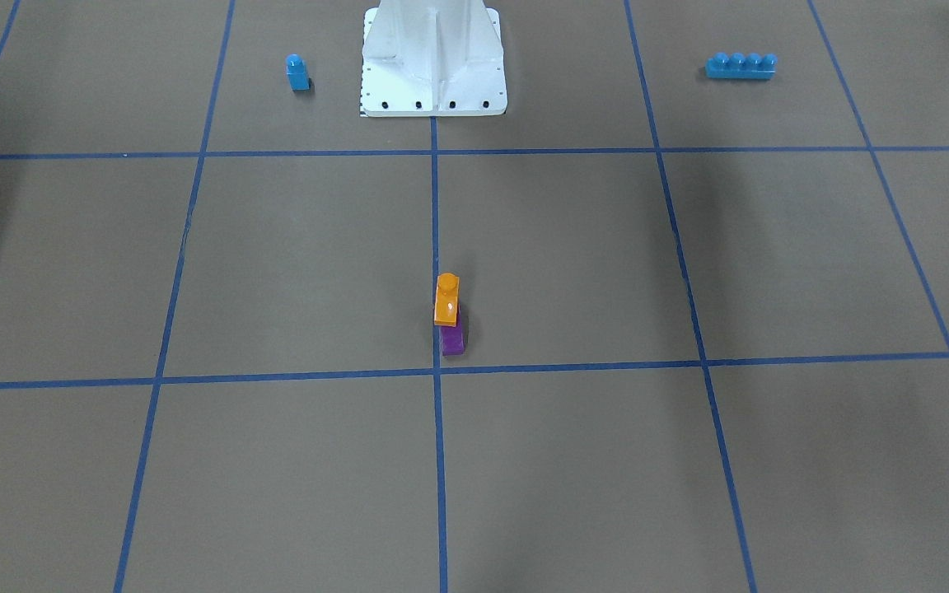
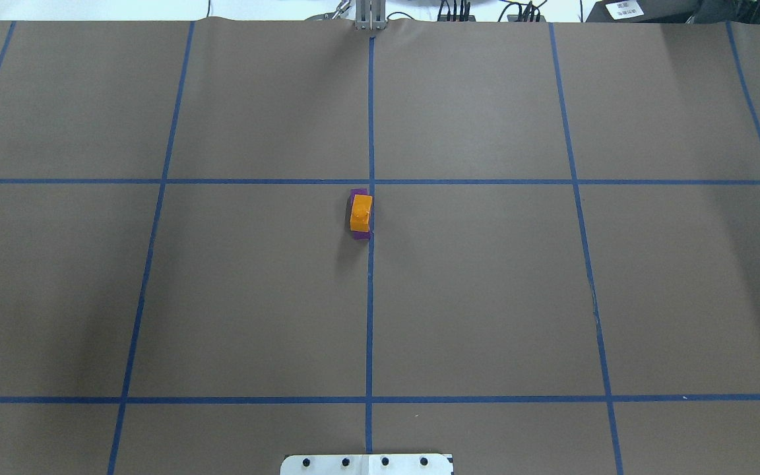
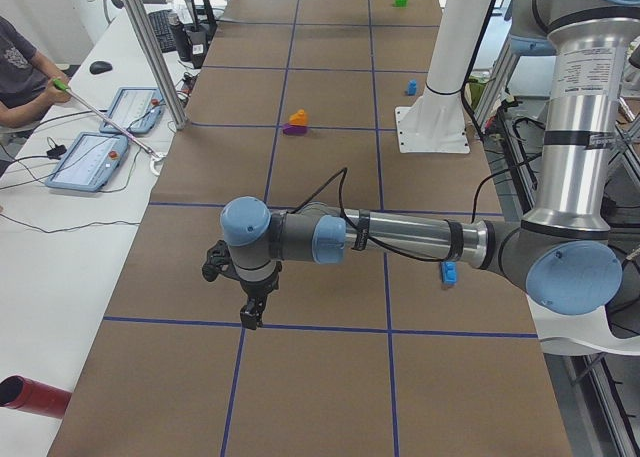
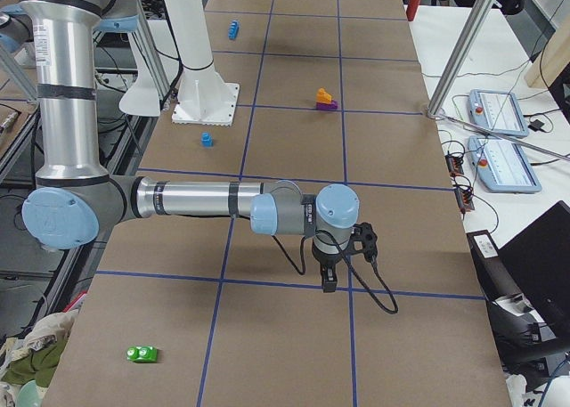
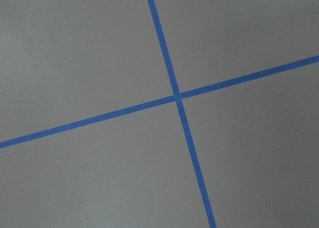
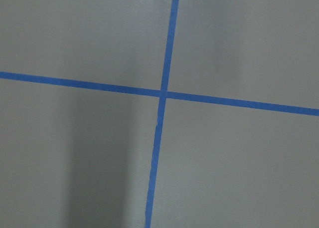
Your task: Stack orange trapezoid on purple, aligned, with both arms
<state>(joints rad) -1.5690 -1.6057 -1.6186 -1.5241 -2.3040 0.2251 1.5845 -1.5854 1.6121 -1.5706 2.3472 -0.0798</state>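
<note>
The orange trapezoid (image 1: 446, 301) sits on top of the purple block (image 1: 452, 339) near the table's middle, by the centre tape line. In the overhead view the orange trapezoid (image 2: 361, 213) covers most of the purple block (image 2: 358, 193), whose edges show at its far and near ends. Neither gripper touches them. My left gripper (image 3: 252, 315) hangs over a tape crossing far from the stack, towards the table's left end. My right gripper (image 4: 328, 282) hangs over a crossing towards the right end. Both show only in the side views, so I cannot tell whether they are open or shut.
A small blue block (image 1: 297, 72) and a long blue brick (image 1: 740, 66) lie either side of the white robot base (image 1: 433, 66). A green block (image 4: 142, 354) lies near the right end. An operator (image 3: 15, 62) sits at the side table with tablets.
</note>
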